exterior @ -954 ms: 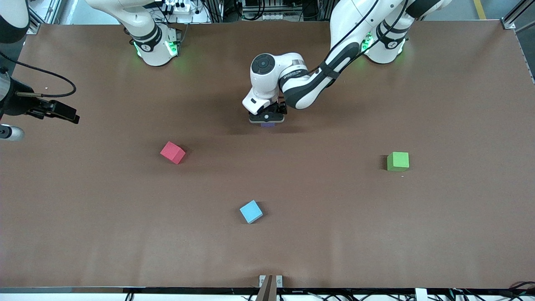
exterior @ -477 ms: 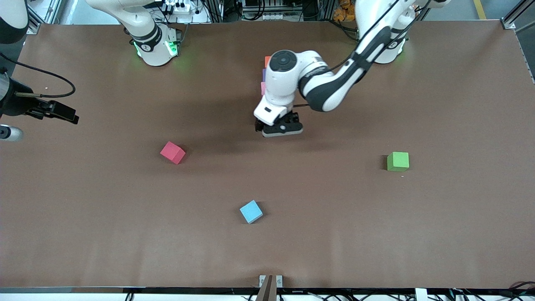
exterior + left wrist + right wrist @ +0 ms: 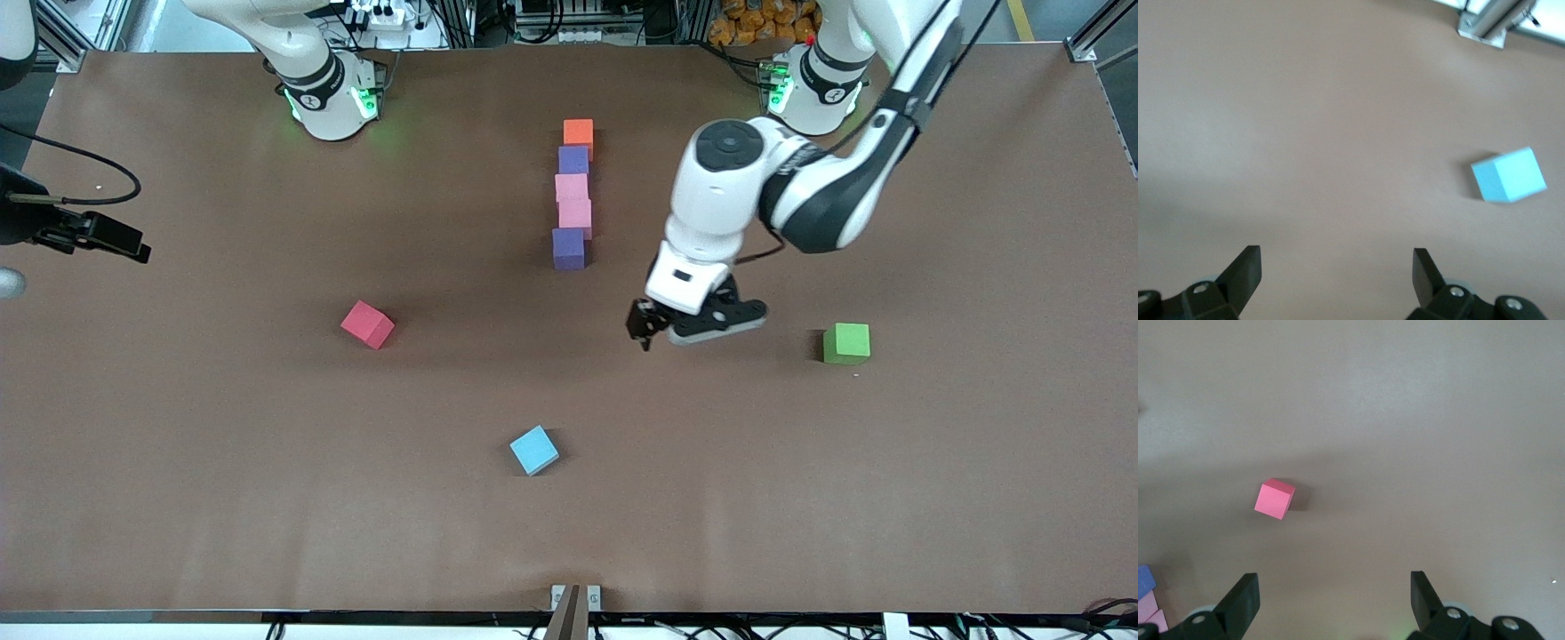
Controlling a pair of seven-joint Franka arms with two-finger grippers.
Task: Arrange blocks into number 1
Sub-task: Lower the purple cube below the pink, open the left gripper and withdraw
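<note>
**At mid-table, a column of five: the "1" looks laid**

At the right arm's end of the table [image 3: 267,498], my right gripper [image 3: 1335,587] waits with its fingers spread wide and nothing between them. Its wrist view looks down on the red cube [image 3: 367,324], which is no part of the figure.

Next along is the work itself, a single file of blocks running away from the front camera. The orange block [image 3: 578,133] lies farthest. Then come a purple block [image 3: 573,160], a light pink block [image 3: 571,187], a second light pink block [image 3: 575,213], and the nearest purple block [image 3: 569,248]. Each sits against its neighbour, with a slight stagger from one to the next. The light blue cube [image 3: 534,450] lies well nearer the camera, apart from the column.

My left gripper [image 3: 1337,261] hangs over bare table between the nearest purple block and the green cube [image 3: 846,343]. Its fingers are spread and hold nothing.

I judge the placing step finished, since all five blocks stand in the stroke. What remains, if anything, is light. I could nudge the staggered blocks square with the fingers kept apart, taking care not to knock the file askew. Otherwise I lift this arm clear.
</note>
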